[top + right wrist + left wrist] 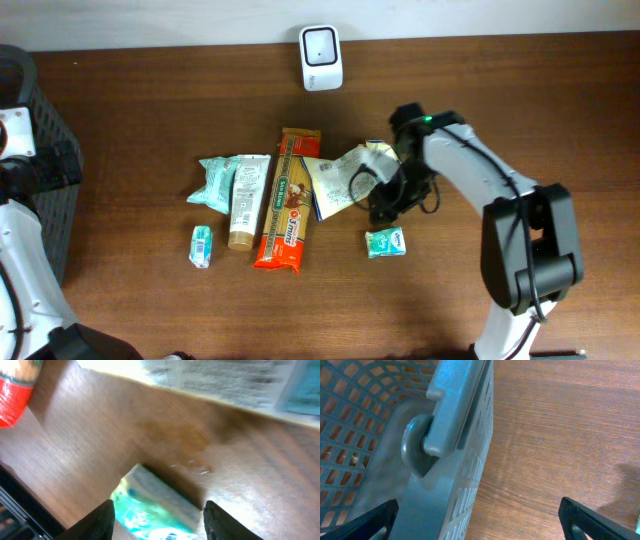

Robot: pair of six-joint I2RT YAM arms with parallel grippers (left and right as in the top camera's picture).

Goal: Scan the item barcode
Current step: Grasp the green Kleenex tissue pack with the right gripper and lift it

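Reaching in from the lower right of the overhead frame, the right arm [470,165] bends over a brown wooden table [540,70]. Its right gripper [159,522] sits just right of centre, directly over a small teal packet [385,242].

In the right wrist view, the two dark fingers stand part-way apart at the bottom of the frame, with the packet lying between them. The packet nearly fills the gap. Whether the pads are already pressing its ends or only bracket it cannot be told. It appears to lie flat on the wood, with its long axis running roughly left to right in the overhead frame, from one finger towards the other. No barcode is visible on it.

A white scanner [321,57] stands at the top centre of the overhead frame. It is up and to the left of the packet and well apart from it. A white paper packet [335,182] and a red spaghetti pack [287,200] lie to the packet's upper left, beside the likely path to the scanner.

At the far left edge, well away from everything, the left gripper [477,522] is spread wide and empty beside a grey basket [360,420]. The right arm is clearly the nearer one, so lifting the packet towards the scanner would likely fall to it.
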